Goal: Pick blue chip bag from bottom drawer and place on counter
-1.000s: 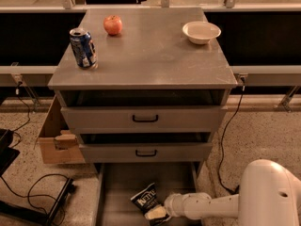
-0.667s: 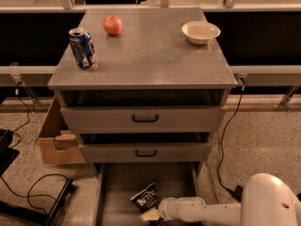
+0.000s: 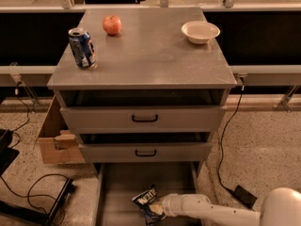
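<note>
A white robot arm reaches in low from the right; its gripper sits at the arm's left tip, down inside the open bottom drawer; the tip meets the blue chip bag, and how widely the gripper is spread, or whether it is pinching the bag, cannot be told from this view; the bag lies on the drawer floor immediately left of the gripper, touching it, dark blue and crinkled with white lettering and a paler lower end; bare grey drawer floor stretches up and away beyond the gripper; directly above it are two more grey drawers with black handles, the middle drawer and the top drawer, both pulled slightly out; well above the gripper is the counter, flat and grey; on it, far up and to the left, stand a blue soda can and a red apple; up and to the right sits a white bowl; left of the gripper, on the speckled floor beside the cabinet, is a cardboard box
</note>
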Controlling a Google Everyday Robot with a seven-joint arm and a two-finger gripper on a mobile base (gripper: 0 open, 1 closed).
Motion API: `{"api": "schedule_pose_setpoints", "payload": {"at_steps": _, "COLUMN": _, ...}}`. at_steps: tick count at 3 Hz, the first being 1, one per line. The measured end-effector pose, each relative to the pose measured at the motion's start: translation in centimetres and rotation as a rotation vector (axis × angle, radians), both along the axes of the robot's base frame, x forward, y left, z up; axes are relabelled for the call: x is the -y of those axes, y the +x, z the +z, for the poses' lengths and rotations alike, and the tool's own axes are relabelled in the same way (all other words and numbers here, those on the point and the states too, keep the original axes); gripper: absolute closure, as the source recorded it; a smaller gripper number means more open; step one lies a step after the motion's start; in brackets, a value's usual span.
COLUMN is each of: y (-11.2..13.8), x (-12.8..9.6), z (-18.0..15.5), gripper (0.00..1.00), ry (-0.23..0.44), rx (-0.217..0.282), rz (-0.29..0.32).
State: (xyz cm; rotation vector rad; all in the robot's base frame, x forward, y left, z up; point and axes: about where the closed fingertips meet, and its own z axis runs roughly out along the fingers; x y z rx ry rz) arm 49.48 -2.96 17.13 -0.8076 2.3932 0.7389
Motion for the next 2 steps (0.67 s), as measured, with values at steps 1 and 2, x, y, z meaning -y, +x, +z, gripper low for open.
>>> {"api": "schedule_pose_setpoints", "payload": {"at_steps": 1, "y": 0.9, "x": 2.8, "z": 6.2, "gripper": 0.85, "ry": -0.065, "rx": 0.075, "rz": 0.053}}
{"api": "schedule_pose_setpoints", "payload": {"at_steps": 2, "y": 0.4, "x": 4.3, "z": 13.9, "gripper": 1.00, "ry": -0.098, "rx": 0.121, "rz": 0.118}}
